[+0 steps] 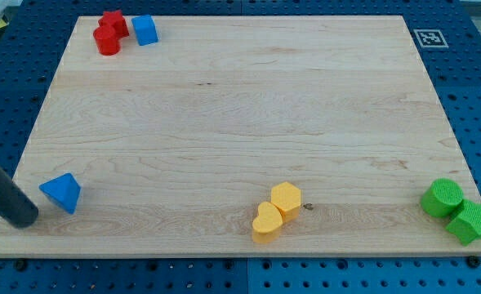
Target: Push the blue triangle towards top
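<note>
Nearest the view's bottom edge sits a yellow heart-shaped block, touching a yellow hexagonal block just above and to its right; the pair lies a little right of the middle along the lower edge of the pale wooden counter. Far over in the lower right corner, a green star-shaped block rests against a green cylindrical block, the star partly hanging at the counter's edge.

The blue triangle block is in the lower left corner of the counter, well apart from every other block. My tip, the lower end of the dark rod that comes in slanting from the view's left edge, stands just beside the blue triangle, to its left and slightly below it. The two are parted by a sliver of wood. The arm carries no fingers, so nothing is held or clamped.

Up in the top left corner there is a cluster: a red cylindrical block pressed against a second red block of unclear shape, with a blue cube-like block just to their right. A black-and-white square marker lies at the counter's top right corner, and the counter rests on a blue perforated surface.
</note>
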Tool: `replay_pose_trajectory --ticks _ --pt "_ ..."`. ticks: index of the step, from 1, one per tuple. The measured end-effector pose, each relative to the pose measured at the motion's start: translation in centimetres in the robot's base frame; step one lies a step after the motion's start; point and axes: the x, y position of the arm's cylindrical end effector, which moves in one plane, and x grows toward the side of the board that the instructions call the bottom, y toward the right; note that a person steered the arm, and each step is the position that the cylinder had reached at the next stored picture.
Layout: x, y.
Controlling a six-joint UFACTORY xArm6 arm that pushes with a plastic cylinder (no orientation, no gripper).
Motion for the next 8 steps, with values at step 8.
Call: replay_pose_trajectory --ticks 8 --pt "-5.6 0.7"
